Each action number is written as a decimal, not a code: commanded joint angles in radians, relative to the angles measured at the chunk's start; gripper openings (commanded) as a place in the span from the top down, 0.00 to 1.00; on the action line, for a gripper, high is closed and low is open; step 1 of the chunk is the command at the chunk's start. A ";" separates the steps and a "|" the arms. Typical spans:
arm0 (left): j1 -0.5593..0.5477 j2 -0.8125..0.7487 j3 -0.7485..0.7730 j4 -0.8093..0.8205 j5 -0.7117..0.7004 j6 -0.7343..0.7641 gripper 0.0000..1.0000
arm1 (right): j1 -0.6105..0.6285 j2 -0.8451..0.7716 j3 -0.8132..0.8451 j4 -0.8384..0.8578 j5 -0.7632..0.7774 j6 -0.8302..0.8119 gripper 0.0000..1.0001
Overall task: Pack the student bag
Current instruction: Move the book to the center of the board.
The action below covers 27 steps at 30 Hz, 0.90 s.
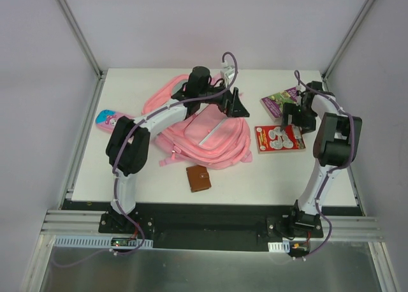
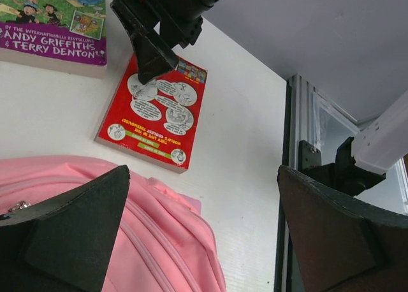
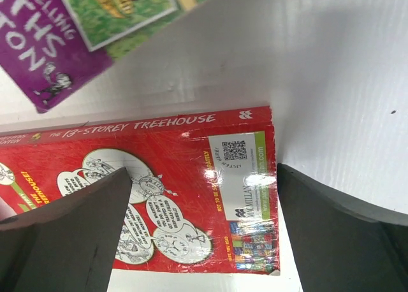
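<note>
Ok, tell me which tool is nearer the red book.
Right. The right tool hangs open directly above the red book. The left tool, also open, is off to the book's left, over the edge of the student bag.

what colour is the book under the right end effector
The book is red with white cartoon bubbles; right wrist view.

Top cam high/rear; wrist cams close, sharing red book [image 3: 191, 177]
</note>
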 commanded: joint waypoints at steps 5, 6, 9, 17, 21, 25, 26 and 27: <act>-0.020 0.030 0.123 -0.097 0.042 0.093 0.01 | 0.075 -0.070 -0.055 -0.036 0.201 -0.013 0.04; -0.024 0.082 0.160 -0.112 0.063 0.097 0.01 | 0.064 -0.122 -0.070 -0.019 0.187 0.010 0.04; -0.034 0.183 0.275 -0.140 0.082 0.097 0.01 | 0.052 -0.244 -0.132 0.070 0.077 0.027 0.04; -0.069 0.349 0.463 -0.162 0.060 0.111 0.01 | -0.016 -0.486 -0.194 0.072 0.078 0.354 0.04; -0.092 0.473 0.550 -0.129 0.026 0.106 0.01 | -0.044 -0.651 -0.375 0.132 0.020 0.508 0.04; -0.100 0.584 0.706 -0.128 -0.007 0.092 0.01 | -0.045 -0.765 -0.548 0.164 -0.005 0.594 0.04; -0.103 0.599 0.720 -0.125 -0.020 0.095 0.01 | -0.047 -0.794 -0.569 0.164 0.009 0.605 0.04; -0.104 0.620 0.725 -0.123 -0.052 0.100 0.01 | -0.062 -0.806 -0.593 0.162 0.000 0.640 0.04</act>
